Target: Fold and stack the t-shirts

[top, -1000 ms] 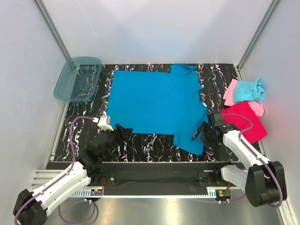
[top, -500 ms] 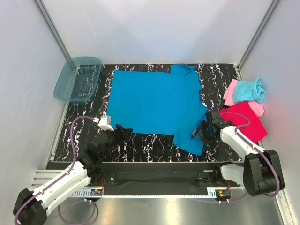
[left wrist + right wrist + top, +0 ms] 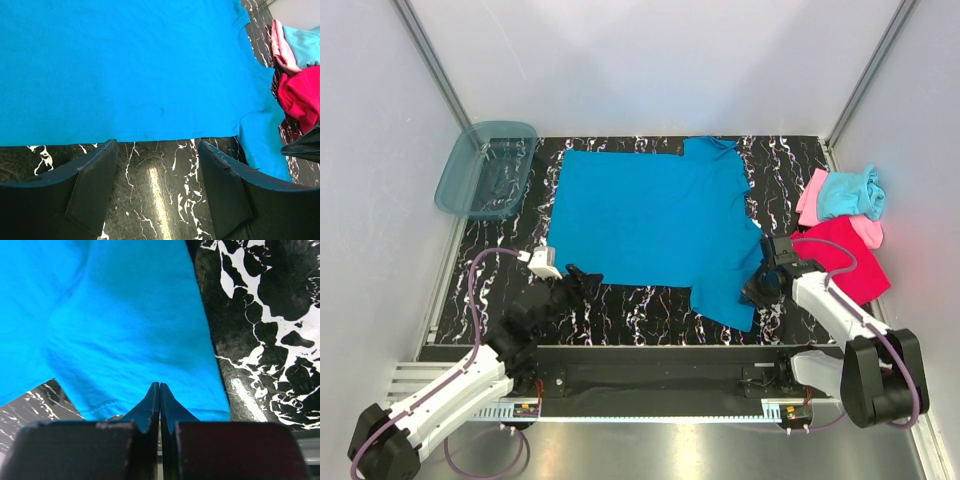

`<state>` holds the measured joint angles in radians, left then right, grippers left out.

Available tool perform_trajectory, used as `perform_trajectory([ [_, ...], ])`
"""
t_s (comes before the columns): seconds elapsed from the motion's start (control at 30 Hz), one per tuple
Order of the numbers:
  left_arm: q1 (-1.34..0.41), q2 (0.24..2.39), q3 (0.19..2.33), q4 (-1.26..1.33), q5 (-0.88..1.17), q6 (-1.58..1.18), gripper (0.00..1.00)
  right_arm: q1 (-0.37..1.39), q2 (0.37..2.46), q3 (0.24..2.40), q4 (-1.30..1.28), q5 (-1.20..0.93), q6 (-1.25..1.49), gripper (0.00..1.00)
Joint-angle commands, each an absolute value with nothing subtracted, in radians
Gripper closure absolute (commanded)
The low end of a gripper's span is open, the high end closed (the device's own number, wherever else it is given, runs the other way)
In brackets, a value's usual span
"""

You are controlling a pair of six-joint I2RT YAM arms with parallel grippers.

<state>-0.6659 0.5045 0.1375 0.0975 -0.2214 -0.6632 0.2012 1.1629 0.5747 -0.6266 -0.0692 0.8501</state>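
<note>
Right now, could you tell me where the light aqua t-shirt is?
In the top view the light aqua t-shirt sits bunched at the far right, on the light pink t-shirt, just beyond the magenta-red t-shirt.

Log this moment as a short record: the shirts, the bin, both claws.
blue t-shirt: spread flat on the table
magenta-red t-shirt: at the table's right edge
light pink t-shirt, light aqua t-shirt: bunched together beyond the magenta-red one
bin: far left corner
left claw: open, above bare table by the blue hem
right claw: shut at the near sleeve's hem; pinch unclear
</note>
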Motion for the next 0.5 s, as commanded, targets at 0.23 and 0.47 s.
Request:
perform_trajectory([
  [0.23, -0.667, 0.509, 0.15, 0.127, -0.236, -0.664, 0.3, 0.206, 1.054, 0.638, -0.71, -0.022, 0.845, 0.75],
  [0.47, -0.667, 0.476, 0.147, 0.104, -0.247, -0.663, 0.3, 0.206, 1.066, 0.63, -0.735, 0.025, 0.841, 0.29],
])
